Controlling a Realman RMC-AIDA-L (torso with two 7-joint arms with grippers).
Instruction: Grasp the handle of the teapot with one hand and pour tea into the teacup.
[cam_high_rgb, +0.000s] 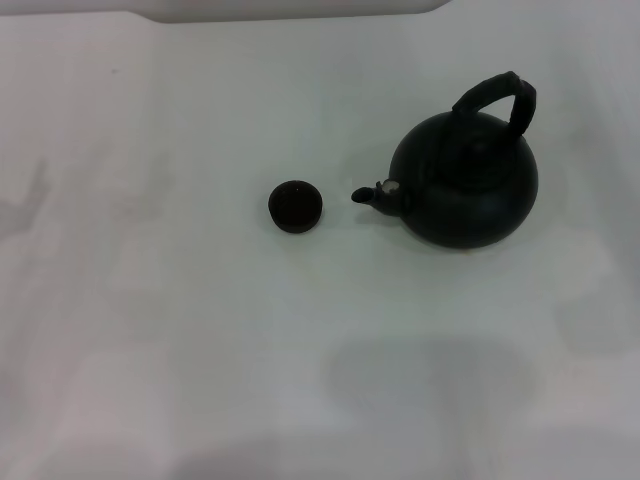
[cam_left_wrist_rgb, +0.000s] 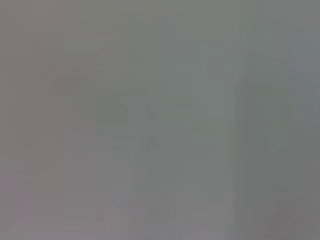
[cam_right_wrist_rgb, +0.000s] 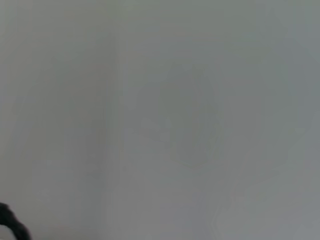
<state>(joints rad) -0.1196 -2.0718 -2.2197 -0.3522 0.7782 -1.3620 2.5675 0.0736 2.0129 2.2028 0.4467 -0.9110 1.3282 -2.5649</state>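
Teapot (cam_high_rgb: 465, 180), teacup (cam_high_rgb: 296, 206): head view; teapot handle also in right wrist view

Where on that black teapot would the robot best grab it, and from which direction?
Probably the arched handle looping over the teapot, gripped near its crown from above. It stands upright and clear of the round belly, which looks too wide for fingers. The spout points at the teacup to the robot's left, so the right arm likely suits. Neither gripper is in view.

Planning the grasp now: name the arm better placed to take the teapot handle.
Right, likely. The teapot and its handle sit on the robot's right, spout toward the teacup at centre. Neither gripper is in view.
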